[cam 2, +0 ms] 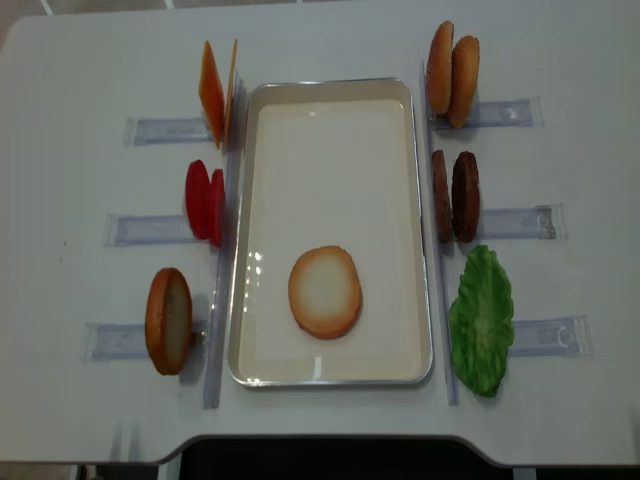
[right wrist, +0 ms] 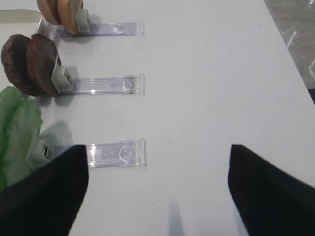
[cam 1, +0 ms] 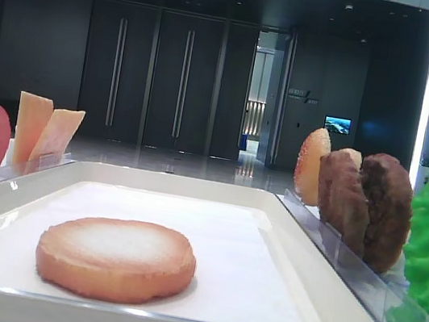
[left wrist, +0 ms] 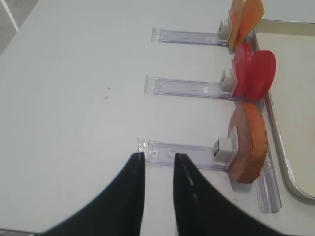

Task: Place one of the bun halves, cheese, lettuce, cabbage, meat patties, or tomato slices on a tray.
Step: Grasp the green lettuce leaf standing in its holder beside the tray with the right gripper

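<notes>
A white counter (cam 2: 560,420) is seen under everything, and behind it a dark hall with tall black doors (cam 1: 150,77) and a lit doorway (cam 1: 259,95) is shown. At the counter's middle the white tray (cam 2: 330,92) is laid, and one bun half (cam 2: 325,291) is lying flat on its liner, nearer the front end. To the tray's left, cheese slices (cam 2: 215,80), tomato slices (cam 2: 204,200) and a single bun half (cam 2: 168,320) are stood on edge in clear plastic holders (cam 2: 150,230); to its right, two bun halves (cam 2: 453,80), the meat patties (cam 2: 456,196) and the lettuce (cam 2: 481,320) are held likewise. In the low front view the lettuce and tomato are cut off by the frame edges. Neither arm is shown in the overhead view. The right gripper (right wrist: 157,191) is held above bare counter beside the lettuce holder, its jaws spread wide with nothing between them. The left gripper (left wrist: 158,191) is held by the end of the nearest bun holder, its jaws narrowly apart and empty
</notes>
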Tool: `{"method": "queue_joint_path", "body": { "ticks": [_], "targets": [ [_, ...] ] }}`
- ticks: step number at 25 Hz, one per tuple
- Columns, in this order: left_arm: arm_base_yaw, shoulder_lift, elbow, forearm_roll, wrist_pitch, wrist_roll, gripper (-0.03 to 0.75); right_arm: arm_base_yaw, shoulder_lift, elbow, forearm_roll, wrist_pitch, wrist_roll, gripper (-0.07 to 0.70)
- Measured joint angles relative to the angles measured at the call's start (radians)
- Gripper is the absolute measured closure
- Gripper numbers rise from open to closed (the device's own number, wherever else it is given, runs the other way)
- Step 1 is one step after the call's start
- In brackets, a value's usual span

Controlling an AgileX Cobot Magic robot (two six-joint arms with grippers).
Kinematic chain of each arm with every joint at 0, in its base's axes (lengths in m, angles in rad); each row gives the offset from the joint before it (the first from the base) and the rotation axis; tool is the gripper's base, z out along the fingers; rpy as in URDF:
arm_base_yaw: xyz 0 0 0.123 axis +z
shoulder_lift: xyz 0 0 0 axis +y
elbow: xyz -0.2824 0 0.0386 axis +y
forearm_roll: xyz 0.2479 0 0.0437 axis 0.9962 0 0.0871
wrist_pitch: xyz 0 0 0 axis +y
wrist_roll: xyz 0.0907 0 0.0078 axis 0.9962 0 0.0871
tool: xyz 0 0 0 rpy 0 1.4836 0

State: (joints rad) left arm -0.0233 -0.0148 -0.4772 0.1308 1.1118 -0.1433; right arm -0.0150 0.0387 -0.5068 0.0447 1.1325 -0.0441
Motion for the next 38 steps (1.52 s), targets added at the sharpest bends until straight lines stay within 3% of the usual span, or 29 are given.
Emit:
{"method": "queue_joint_path", "body": {
  "ticks": [4,10,19,27,38],
  "targets": [
    [0.000,0.000,0.000,0.000,0.000,0.000,0.612,0.000,0.034,0.000,0.000,0.000,0.000,0.078],
    [0.000,0.000,0.000,0.000,0.000,0.000,0.639,0.000,0.231,-0.015,0.004,0.026,-0.001,0.078],
    [0.000,0.000,0.000,0.000,0.000,0.000,0.660,0.000,0.537,-0.124,0.004,0.083,-0.001,0.078],
    [0.000,0.000,0.000,0.000,0.000,0.000,0.661,0.000,0.818,-0.230,0.004,0.087,-0.001,0.078],
    [0.000,0.000,0.000,0.000,0.000,0.000,0.675,0.002,0.905,-0.291,0.005,0.089,0.012,0.078]
  ]
}}
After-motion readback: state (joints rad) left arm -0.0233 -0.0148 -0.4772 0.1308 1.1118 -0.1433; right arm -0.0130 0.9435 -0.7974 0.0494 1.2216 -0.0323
